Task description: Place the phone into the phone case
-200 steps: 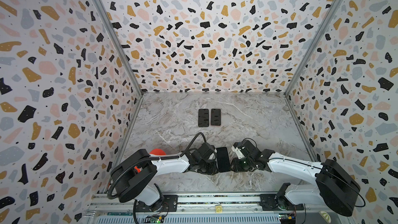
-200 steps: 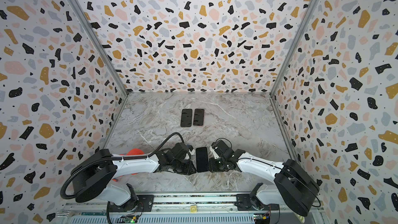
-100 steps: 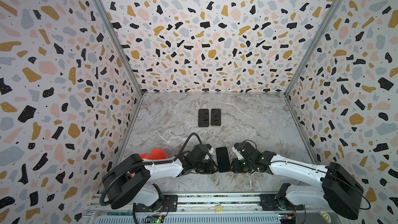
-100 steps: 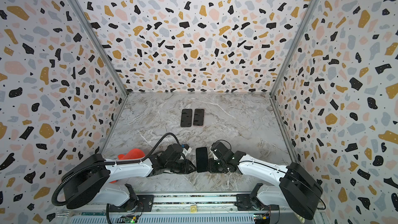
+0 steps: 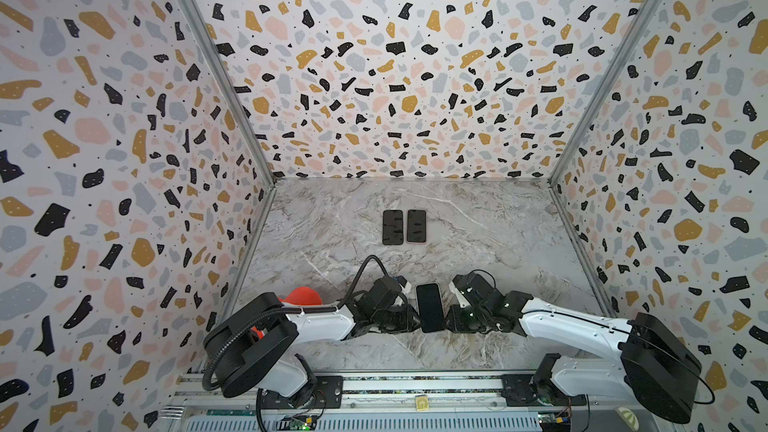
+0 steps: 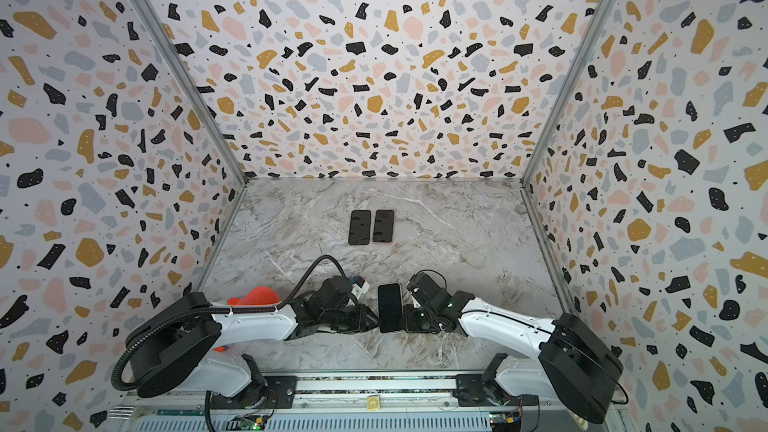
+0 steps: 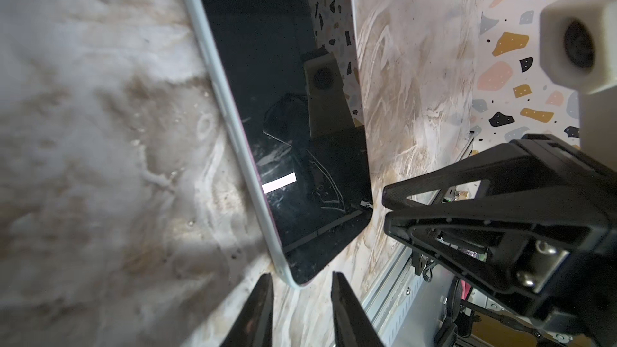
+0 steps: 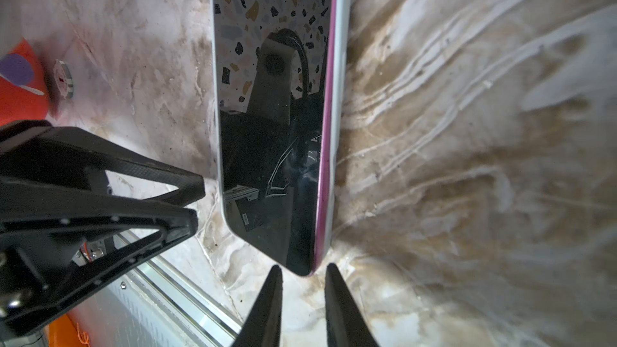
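Note:
The phone (image 5: 429, 307) (image 6: 390, 307) lies screen up near the table's front edge, between both grippers. In the wrist views the pale rim of the phone case (image 7: 213, 85) (image 8: 341, 61) runs along the long sides of the phone (image 7: 283, 128) (image 8: 273, 128). A pink strip shows between screen and rim. My left gripper (image 5: 417, 322) (image 7: 301, 277) is open at the phone's near left corner, holding nothing. My right gripper (image 5: 447, 320) (image 8: 303, 267) is open at the near right corner, also empty.
Two dark phone-shaped slabs (image 5: 392, 227) (image 5: 416, 226) lie side by side mid-table. An orange-red object (image 5: 303, 297) sits behind the left arm by the left wall. A small white disc (image 8: 63, 78) lies next to it. Patterned walls enclose three sides.
The left arm has moved only a little and its jaws stand slightly wider. The right jaws have narrowed a little. The phone has not moved.

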Controlling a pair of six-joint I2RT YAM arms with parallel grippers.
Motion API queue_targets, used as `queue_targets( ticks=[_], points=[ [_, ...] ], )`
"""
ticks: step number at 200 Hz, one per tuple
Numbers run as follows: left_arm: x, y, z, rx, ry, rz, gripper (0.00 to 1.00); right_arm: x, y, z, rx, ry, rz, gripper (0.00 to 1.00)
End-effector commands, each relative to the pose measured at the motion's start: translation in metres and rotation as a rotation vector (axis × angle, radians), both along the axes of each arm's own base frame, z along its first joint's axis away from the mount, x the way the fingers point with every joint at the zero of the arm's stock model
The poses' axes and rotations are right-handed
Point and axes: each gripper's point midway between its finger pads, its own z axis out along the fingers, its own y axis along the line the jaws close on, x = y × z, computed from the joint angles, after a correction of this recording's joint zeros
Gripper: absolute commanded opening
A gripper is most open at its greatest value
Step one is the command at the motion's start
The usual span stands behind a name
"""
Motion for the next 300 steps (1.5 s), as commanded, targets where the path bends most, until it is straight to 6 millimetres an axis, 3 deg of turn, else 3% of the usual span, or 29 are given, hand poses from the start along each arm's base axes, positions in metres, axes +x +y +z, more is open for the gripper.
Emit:
queue_targets(
  ticks=[1, 34, 68, 101, 300],
  points=[
    [0.013, -0.004, 0.011, -0.021, -0.028, 0.052, 0.31, 0.005, -0.005, 0.006, -0.017, -0.028, -0.036, 0.25],
    [0.022, 0.001, 0.016, -0.032, -0.04, 0.138, 0.31, 0.009, -0.011, 0.013, -0.011, -0.06, -0.087, 0.25],
    [0.013, 0.009, 0.008, -0.032, -0.008, 0.167, 0.31, 0.012, -0.013, 0.02, -0.018, -0.106, -0.117, 0.25],
    [0.007, 0.004, 0.01, -0.046, 0.003, 0.144, 0.42, 0.007, -0.012, 0.017, -0.02, -0.107, -0.119, 0.25],
    [-0.002, -0.009, -0.007, -0.056, 0.047, 0.118, 0.4, -0.007, 0.005, -0.001, -0.035, -0.055, -0.04, 0.25]
  ],
)
